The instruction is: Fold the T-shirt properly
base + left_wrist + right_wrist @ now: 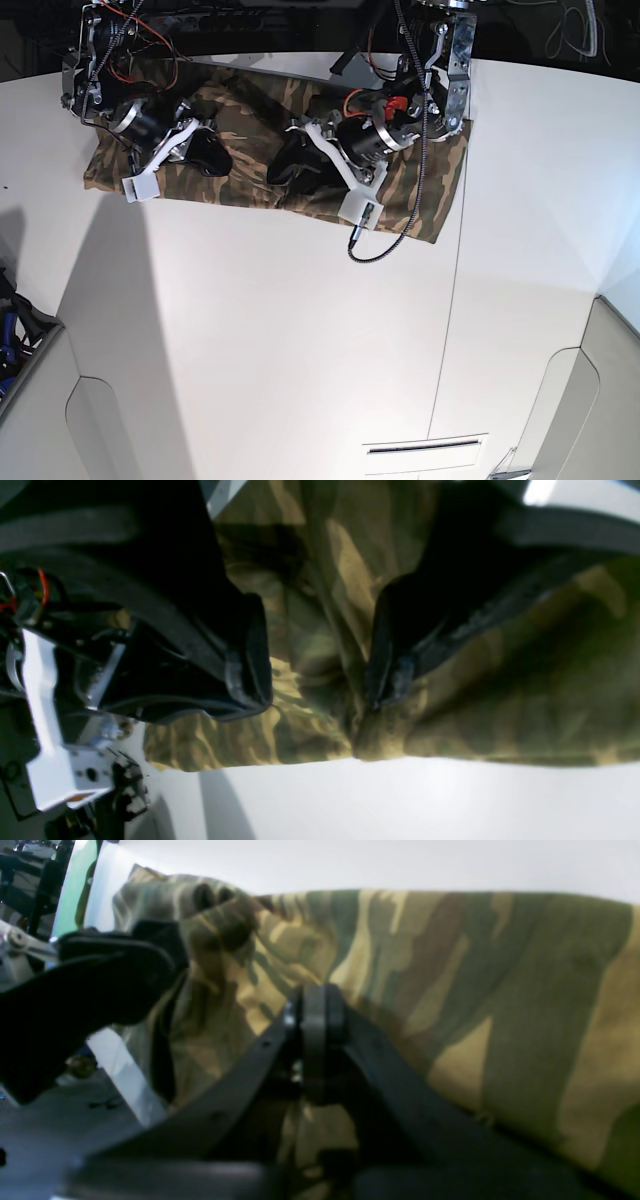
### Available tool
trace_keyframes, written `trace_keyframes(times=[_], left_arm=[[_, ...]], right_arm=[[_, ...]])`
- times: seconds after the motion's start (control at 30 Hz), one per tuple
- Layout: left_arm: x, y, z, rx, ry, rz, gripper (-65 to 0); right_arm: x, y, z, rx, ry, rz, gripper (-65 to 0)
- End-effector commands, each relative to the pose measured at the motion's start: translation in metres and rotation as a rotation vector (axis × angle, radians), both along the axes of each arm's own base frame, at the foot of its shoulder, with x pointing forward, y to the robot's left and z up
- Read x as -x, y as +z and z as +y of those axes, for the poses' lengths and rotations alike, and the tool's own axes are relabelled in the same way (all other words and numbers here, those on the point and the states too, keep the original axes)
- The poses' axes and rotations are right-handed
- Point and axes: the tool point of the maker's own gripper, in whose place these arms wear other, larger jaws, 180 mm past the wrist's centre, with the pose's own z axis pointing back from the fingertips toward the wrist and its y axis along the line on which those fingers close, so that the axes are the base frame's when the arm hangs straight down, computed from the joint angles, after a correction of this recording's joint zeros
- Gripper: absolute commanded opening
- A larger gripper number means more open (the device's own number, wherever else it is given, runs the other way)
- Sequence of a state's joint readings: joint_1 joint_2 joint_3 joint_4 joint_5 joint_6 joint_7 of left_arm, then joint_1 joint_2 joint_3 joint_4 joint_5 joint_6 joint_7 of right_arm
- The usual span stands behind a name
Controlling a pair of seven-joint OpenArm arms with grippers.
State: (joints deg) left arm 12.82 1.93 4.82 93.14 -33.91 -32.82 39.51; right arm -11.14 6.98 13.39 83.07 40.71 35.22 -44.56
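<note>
white table (pixel 300 340), camo T-shirt (pixel 420 200) at far edge

Left arm: reaches in from the top of the base view on that view's right side, wrist bent low, its black left gripper (pixel 320 670) pointed downward with the two padded fingers (pixel 250 665) standing apart, a clear gap between them. Right arm: enters at the top left of the base view, likewise angled down, its right gripper (pixel 314 1010) with fingertips pressed flat together, no gap showing in the right wrist view. Both wrists carry white camera mounts and exposed red and black wiring; the two grippers sit near each other, side by side, not touching.
</note>
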Motion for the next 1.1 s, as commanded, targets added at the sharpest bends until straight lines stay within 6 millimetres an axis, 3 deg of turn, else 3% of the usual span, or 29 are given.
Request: trace_keyframes(times=[0.0,0.2,0.4,0.5,0.6,0.9,1.0,1.07], left_arm=[[-0.006,0.010,-0.005,0.033,0.008,-0.029,-30.4],[-0.011,0.006,-0.004,-0.006,0.004,-0.041,-30.4],[-0.008,-0.001,-0.002,-0.056,-0.017,-0.030,-30.4],[-0.006,-0.001,-0.004,-0.047,-0.028,-0.021,-30.4],[-0.004,0.003,-0.008,-0.022,-0.054,-0.034,-30.5],[-0.006,0.017,-0.014,0.036,-0.074,-0.054,-30.5],[-0.010,0.028,-0.014,0.032,-0.076,-0.086,-30.5],[-0.012,0.035,-0.013,0.033,-0.075,-0.109,-30.5]], right_arm=[[0.000,-0.003,-0.007,0.030,-0.001,0.012,-65.0],[-0.008,0.014,-0.005,-0.024,-0.018,-0.030,-65.0],[-0.021,0.062,-0.016,-0.024,-0.014,-0.135,-65.0],[-0.029,0.089,-0.037,0.003,-0.061,-0.212,-65.0],[-0.032,0.103,-0.068,0.055,-0.131,-0.249,-65.0],[-0.009,0.110,-0.167,0.233,-0.282,-0.194,-65.0],[0.001,0.109,-0.183,0.284,-0.274,-0.171,-40.6],[0.006,0.107,-0.186,0.302,-0.263,-0.154,-31.4]])
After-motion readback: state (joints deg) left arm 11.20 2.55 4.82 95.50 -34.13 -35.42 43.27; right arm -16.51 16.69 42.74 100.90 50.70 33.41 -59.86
